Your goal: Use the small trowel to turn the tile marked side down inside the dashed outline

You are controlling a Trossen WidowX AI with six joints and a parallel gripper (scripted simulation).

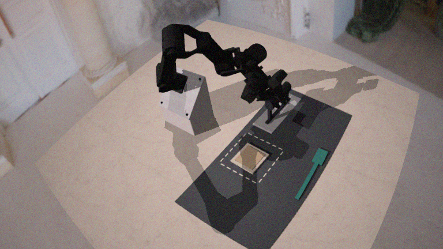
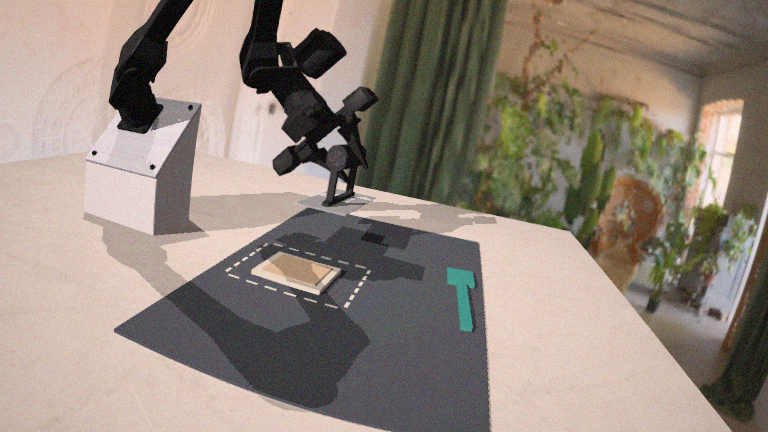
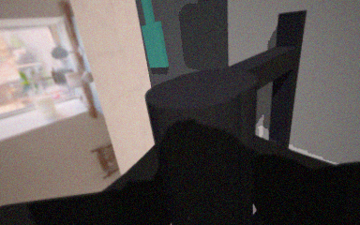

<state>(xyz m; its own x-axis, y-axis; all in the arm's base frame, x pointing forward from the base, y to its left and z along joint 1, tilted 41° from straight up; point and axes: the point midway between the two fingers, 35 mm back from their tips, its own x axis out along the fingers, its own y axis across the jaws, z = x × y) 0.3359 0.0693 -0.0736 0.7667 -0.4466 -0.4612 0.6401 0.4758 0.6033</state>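
1. Fingers of the gripper (image 1: 281, 89) (image 2: 338, 156) (image 3: 206, 180) are closed around the dark handle of the small trowel (image 1: 263, 124) (image 2: 314, 202) (image 3: 328, 98), whose flat grey blade reaches out below them
2. Tile (image 1: 250, 157) (image 2: 295, 271) lies flat within the dashed outline (image 1: 279, 147) (image 2: 350, 296), plain tan face upward; no mark is visible, so I judge the turning is done
3. What remains is to put the trowel down away from the tile, release it and move clear
4. Arm (image 1: 212, 49) (image 2: 270, 5) is bent high at its elbow, its wrist slanting down, with the blade near the mat's (image 1: 228, 197) (image 2: 419, 359) far end, apart from the tile
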